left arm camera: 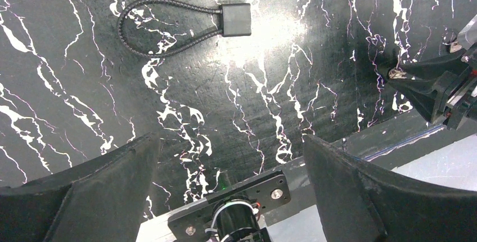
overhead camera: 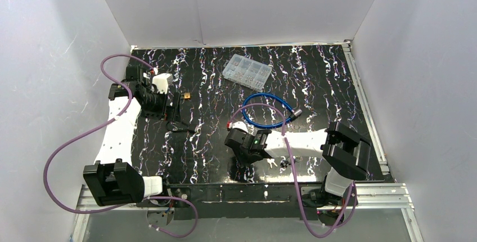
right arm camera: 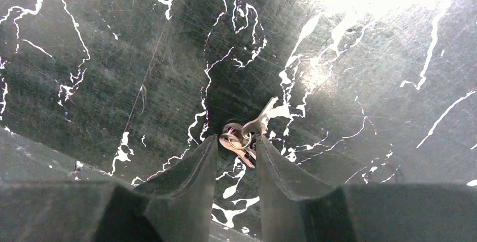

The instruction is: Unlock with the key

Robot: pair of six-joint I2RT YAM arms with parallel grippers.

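A small bunch of keys (right arm camera: 263, 116) on a ring lies flat on the black marbled table. My right gripper (right arm camera: 236, 139) is down over it, jaws narrowed, and both fingertips press the sides of the bunch. In the top view that gripper (overhead camera: 243, 155) covers the keys. A black cable lock (left arm camera: 235, 19) with a square body and a looped cable lies ahead of my left gripper (left arm camera: 230, 140), which is wide open with nothing in it. In the top view the left gripper (overhead camera: 175, 108) hovers just beyond that lock (overhead camera: 183, 129).
A blue cable lock (overhead camera: 270, 110) with a silver end lies behind the right gripper. A small brass padlock (overhead camera: 186, 95) sits near the left gripper. A clear compartment box (overhead camera: 246, 71) stands at the back. White walls enclose the table.
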